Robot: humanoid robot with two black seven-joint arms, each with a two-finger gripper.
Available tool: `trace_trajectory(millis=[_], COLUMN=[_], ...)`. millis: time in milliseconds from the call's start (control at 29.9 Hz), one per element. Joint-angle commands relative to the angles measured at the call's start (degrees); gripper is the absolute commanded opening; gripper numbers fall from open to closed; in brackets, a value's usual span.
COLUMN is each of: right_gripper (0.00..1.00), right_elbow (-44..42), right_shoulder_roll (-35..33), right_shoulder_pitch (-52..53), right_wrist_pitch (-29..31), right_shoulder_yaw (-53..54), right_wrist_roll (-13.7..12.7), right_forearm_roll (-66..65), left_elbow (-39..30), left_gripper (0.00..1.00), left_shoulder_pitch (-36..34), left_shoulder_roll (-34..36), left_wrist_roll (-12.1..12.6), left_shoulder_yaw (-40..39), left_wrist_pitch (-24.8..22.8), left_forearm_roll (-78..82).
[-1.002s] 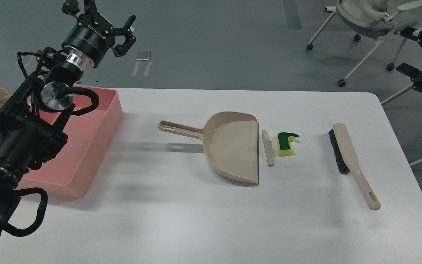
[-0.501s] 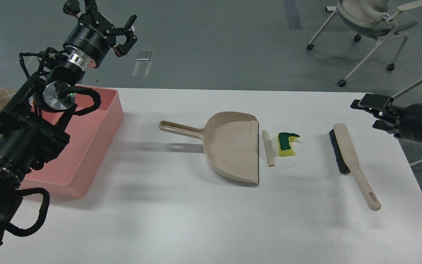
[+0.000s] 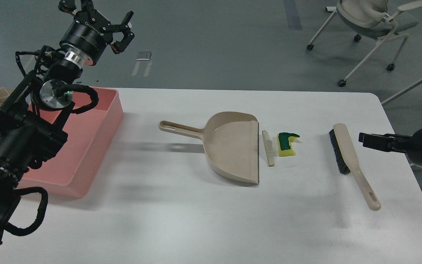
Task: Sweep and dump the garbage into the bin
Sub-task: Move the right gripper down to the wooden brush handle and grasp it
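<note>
The garbage lies mid-table: a yellow sponge piece with a jagged green top (image 3: 286, 144) and a pale rough strip (image 3: 268, 148), side by side just right of the mouth of the beige dustpan (image 3: 233, 146). The pink bin (image 3: 93, 128) stands at the table's left edge. The beige brush with black bristles (image 3: 347, 154) lies to the right. My left gripper (image 3: 99, 16) is open and empty, raised above the bin's far end. My right gripper (image 3: 365, 139) comes in from the right, just right of the brush's head; it is seen side-on and I cannot tell its fingers apart.
The white table (image 3: 196, 220) ends close to the right of the brush. Office chairs (image 3: 368, 18) stand on the grey floor beyond the far right corner. My left arm covers much of the bin's left side.
My right arm came into view from the right and has dropped lower, level with the brush head. My left gripper has shifted slightly up and left. The garbage, dustpan and brush have not moved.
</note>
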Motion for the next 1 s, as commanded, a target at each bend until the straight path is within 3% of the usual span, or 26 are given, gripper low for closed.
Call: trace_trajectory(millis=[0,702,969], right_gripper=[1.0,0.99,0.9], right_elbow=[0.1,-0.6,-2.18], right_shoulder_roll=[-0.15,6.53,7.5], right_shoulder_pitch=[-3.1,-7.76,-8.73], right_wrist_pitch=[0.0,0.0,0.0], right_shoulder_yaw=[0.03,0.38,0.46], right_wrist_roll=[0.23,-0.39,-0.65], right_forearm_roll=[-2.94,-3.21,-4.35], left_elbow=[-0.04,-0.92,-0.92], left_gripper=[0.99,0.99,0.99], left_shoulder_pitch=[0.14,1.72,1.89], left_shoulder_roll=[0.02,-0.6,-0.6], left_wrist_roll=[0.0,-0.08,-0.26], left_shoulder_yaw=[0.01,-0.08,0.01], left_wrist_pitch=[-0.22,-0.31,-0.31], left_forearm_roll=[0.01,0.01,0.01])
